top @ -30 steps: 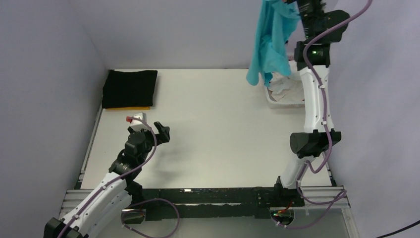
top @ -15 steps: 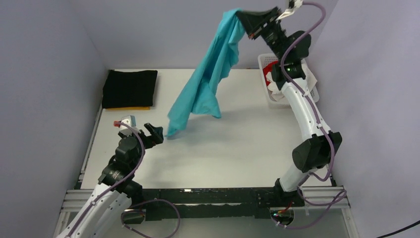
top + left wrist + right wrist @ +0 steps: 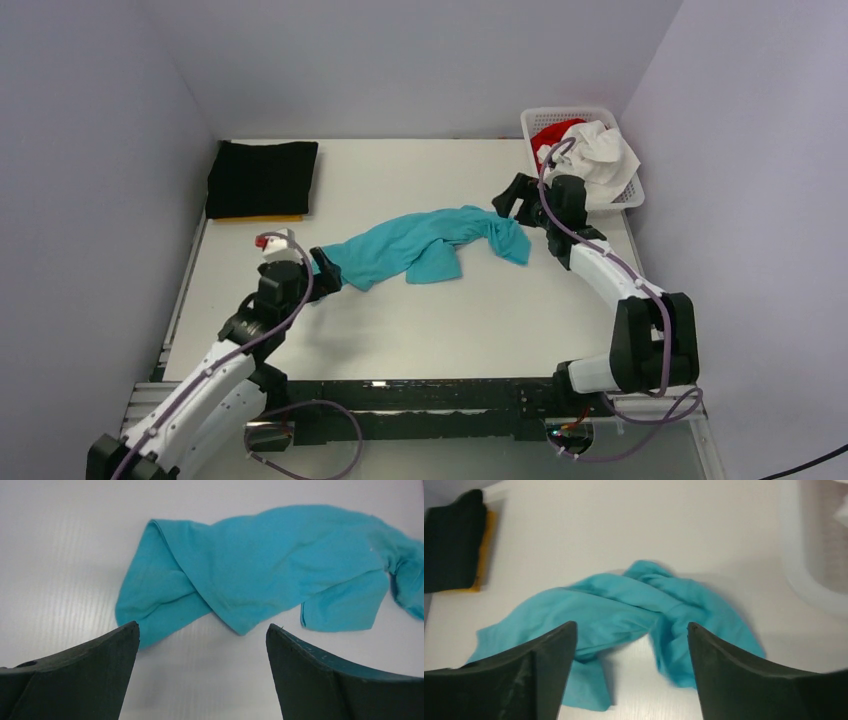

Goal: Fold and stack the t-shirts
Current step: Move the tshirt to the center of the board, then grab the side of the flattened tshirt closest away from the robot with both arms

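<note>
A white table (image 3: 420, 320) holds a turquoise t-shirt (image 3: 415, 245), crumpled in a long strip across its middle. At the far left corner, a folded black shirt (image 3: 262, 177) lies on an orange-yellow shirt (image 3: 270, 218). A white lattice basket (image 3: 570, 112) stands at the far right corner.

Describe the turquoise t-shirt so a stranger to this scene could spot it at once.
On the white table, the turquoise t-shirt lies across the middle, stretched between the left gripper and the right gripper. It is the only garment loose on the tabletop: the black t-shirt is folded flat at the far left, and the red cloth and white cloth sit in the basket.
</note>
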`<state>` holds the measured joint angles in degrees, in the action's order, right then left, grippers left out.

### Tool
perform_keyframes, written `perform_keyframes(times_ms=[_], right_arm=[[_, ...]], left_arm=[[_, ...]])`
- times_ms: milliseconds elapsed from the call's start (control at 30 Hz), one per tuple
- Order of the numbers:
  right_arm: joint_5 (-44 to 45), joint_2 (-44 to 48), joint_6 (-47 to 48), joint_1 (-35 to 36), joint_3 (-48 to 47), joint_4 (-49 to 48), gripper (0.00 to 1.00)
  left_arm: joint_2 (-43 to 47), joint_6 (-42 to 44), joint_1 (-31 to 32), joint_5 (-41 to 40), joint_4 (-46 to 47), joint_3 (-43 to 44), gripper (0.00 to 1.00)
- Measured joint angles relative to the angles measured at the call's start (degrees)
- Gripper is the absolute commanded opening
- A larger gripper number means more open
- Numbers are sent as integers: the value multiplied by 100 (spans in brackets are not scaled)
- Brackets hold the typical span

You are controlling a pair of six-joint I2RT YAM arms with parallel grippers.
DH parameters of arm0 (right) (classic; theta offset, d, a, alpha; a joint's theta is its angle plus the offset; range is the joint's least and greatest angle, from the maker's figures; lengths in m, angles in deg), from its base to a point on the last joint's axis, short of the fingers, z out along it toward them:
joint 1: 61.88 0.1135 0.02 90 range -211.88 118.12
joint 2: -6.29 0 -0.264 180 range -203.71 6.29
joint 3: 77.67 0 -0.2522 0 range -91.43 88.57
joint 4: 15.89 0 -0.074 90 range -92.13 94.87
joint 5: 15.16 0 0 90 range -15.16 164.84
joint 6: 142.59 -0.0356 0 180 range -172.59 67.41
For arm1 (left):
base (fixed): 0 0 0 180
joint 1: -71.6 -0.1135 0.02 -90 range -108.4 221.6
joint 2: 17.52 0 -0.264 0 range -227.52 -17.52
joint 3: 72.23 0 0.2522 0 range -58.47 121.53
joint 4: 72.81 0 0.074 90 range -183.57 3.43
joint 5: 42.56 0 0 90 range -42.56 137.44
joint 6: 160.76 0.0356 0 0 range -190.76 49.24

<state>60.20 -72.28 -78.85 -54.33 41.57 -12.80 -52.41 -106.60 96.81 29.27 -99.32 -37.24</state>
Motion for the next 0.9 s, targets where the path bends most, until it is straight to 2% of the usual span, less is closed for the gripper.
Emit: perform_keyframes(times_ms=[167, 367, 600, 700, 767, 800, 867, 900], right_arm=[[789, 76, 417, -22, 11, 695, 100], [1154, 568, 490, -17, 317, 831, 100], [1285, 273, 463, -11, 509, 1067, 100], [1285, 109, 457, -4, 509, 1108, 100], [1290, 57, 426, 7, 520, 1110, 100], [1292, 37, 420, 11, 522, 1110, 100], [1298, -7, 415, 15, 522, 1108, 99], [1311, -44, 411, 15, 522, 1108, 97]], left_arm=[[-1432, -131, -13, 828, 614, 63, 99], [-3095, -267, -15, 1792, 1115, 479, 88], [-4044, -577, -13, 2260, 1853, 629, 78], [-4395, -680, 4, 2310, 2083, 802, 65], [-4610, -715, 31, 2339, 2203, 903, 49], [-4747, -737, 52, 2367, 2253, 968, 35], [-4957, -809, 101, 2446, 2350, 1051, 1], [-5031, -841, 131, 2470, 2389, 1082, 0]])
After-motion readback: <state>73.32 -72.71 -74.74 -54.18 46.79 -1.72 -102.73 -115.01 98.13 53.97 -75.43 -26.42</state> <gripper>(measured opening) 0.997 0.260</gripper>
